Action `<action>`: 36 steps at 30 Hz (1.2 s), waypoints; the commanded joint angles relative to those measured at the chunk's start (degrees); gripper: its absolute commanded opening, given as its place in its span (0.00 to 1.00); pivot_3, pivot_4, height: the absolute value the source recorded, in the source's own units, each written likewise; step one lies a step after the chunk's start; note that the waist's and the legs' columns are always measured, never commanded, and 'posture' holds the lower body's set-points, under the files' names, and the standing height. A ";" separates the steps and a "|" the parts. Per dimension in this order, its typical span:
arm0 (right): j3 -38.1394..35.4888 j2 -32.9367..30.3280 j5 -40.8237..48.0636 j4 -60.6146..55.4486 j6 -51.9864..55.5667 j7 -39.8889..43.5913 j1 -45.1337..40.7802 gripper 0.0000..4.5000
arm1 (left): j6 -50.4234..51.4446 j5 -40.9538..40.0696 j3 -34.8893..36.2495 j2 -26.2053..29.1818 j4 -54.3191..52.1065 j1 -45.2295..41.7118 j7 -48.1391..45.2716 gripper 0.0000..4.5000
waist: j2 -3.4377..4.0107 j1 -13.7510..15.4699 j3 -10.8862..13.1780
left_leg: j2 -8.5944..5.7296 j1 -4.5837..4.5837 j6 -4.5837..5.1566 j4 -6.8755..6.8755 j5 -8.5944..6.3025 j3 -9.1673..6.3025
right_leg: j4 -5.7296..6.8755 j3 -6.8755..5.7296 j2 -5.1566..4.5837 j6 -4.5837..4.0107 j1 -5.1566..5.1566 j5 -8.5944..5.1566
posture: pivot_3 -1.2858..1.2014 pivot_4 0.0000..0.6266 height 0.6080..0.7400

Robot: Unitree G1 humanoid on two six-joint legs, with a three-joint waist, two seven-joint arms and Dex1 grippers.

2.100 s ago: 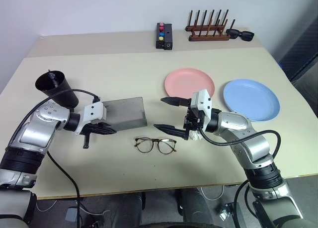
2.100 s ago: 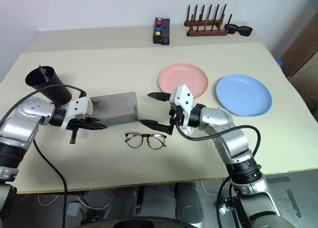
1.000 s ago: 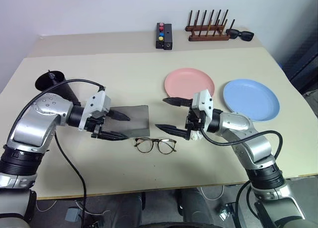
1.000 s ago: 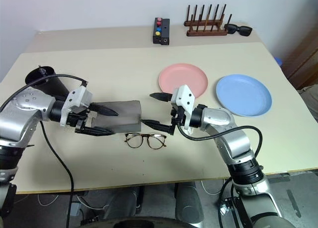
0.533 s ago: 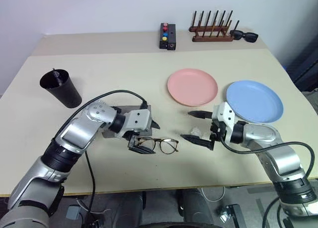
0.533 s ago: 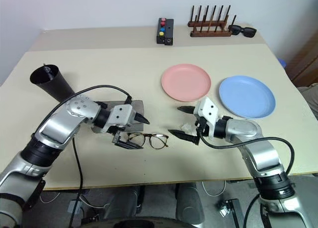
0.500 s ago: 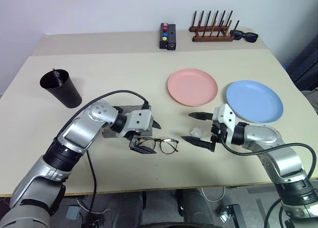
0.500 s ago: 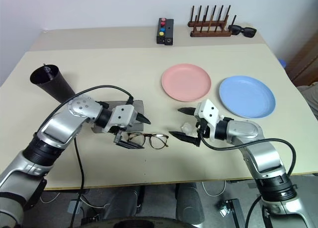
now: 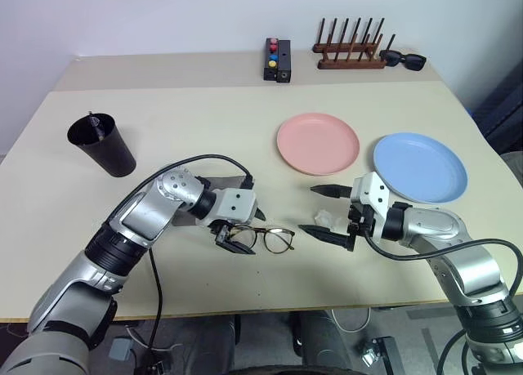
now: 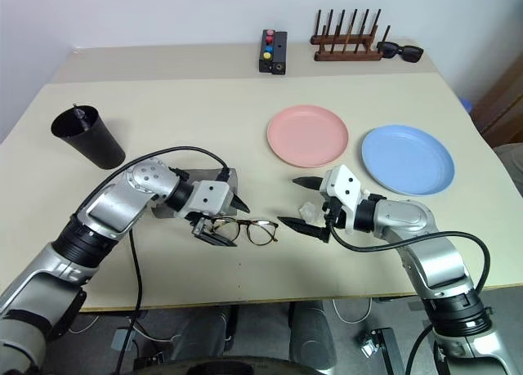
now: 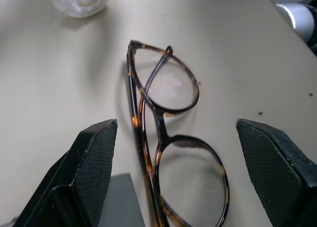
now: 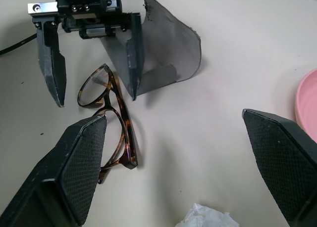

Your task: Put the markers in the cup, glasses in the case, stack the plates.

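Left arm bent in across the cream table (image 9: pixel 188 113), its left gripper (image 9: pixel 233 230) tipped down over the glasses (image 9: pixel 263 238), fingers spread either side of one lens, gripping nothing. Right gripper (image 9: pixel 323 212) hangs level and wide open, empty, beside a crumpled white wad (image 9: pixel 324 220). Smooth round plates, pink (image 9: pixel 317 143) and blue (image 9: pixel 420 164), lie side by side, apart. The grey case (image 10: pixel 214 177) sits just behind the glasses; the tapered black cup (image 9: pixel 102 144) stands well left. Right wrist view shows the case's open curved shell; left wrist view shows the mottled tortoiseshell frame flat on the table.
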 commanded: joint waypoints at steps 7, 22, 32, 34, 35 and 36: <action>-1.40 0.06 -0.18 -1.65 -1.20 -0.23 -0.58 1.00 | 0.07 0.11 -0.13 -0.12 -0.93 -0.33 -0.70 0.12 | 0.00 -0.02 0.00 | 0.00 0.01 0.00 -0.01 0.00 0.00 | 0.00 0.00 0.00 0.00 0.01 0.00 | 0.52 0.24 0.95; -1.36 0.35 -0.96 -0.89 -1.77 -0.40 -1.30 1.00 | -0.64 1.30 -0.74 0.02 -1.20 -0.23 -0.57 0.12 | 0.00 -0.04 0.00 | 0.00 0.02 0.00 0.00 0.00 0.00 | -0.01 0.00 0.00 0.01 0.02 0.00 | 0.52 0.24 0.95; -1.20 0.80 -1.55 -0.69 -3.21 -0.51 0.03 1.00 | -0.65 2.12 -1.45 -0.42 -1.36 -0.23 -0.33 0.12 | 0.00 -0.02 0.00 | 0.00 0.03 0.00 0.00 0.00 0.00 | -0.02 0.00 0.00 0.01 0.05 0.00 | 0.52 0.24 0.95; -1.15 0.85 -1.64 -0.58 -3.56 -0.51 0.17 1.00 | -0.46 2.27 -1.40 -0.61 -1.29 -0.26 0.01 0.12 | 0.00 -0.02 0.00 | 0.00 0.03 0.00 0.00 0.00 0.00 | -0.02 0.00 0.00 0.01 0.05 0.00 | 0.52 0.24 0.95; -1.14 0.87 -1.66 -0.54 -3.66 -0.51 0.19 1.00 | -0.45 2.41 -1.35 -0.75 -1.26 -0.28 0.33 0.23 | 0.00 -0.02 0.00 | 0.00 0.03 0.00 0.00 0.00 0.00 | -0.02 0.00 0.00 0.01 0.06 0.00 | 0.52 0.24 0.95; -1.12 0.89 -1.69 -0.46 -3.78 -0.48 0.20 1.00 | -0.61 2.62 -1.40 -0.79 -1.28 -0.32 0.55 0.30 | 0.00 -0.03 0.00 | 0.00 0.03 0.00 0.00 0.00 0.00 | -0.02 0.00 0.00 0.01 0.06 0.00 | 0.52 0.24 0.95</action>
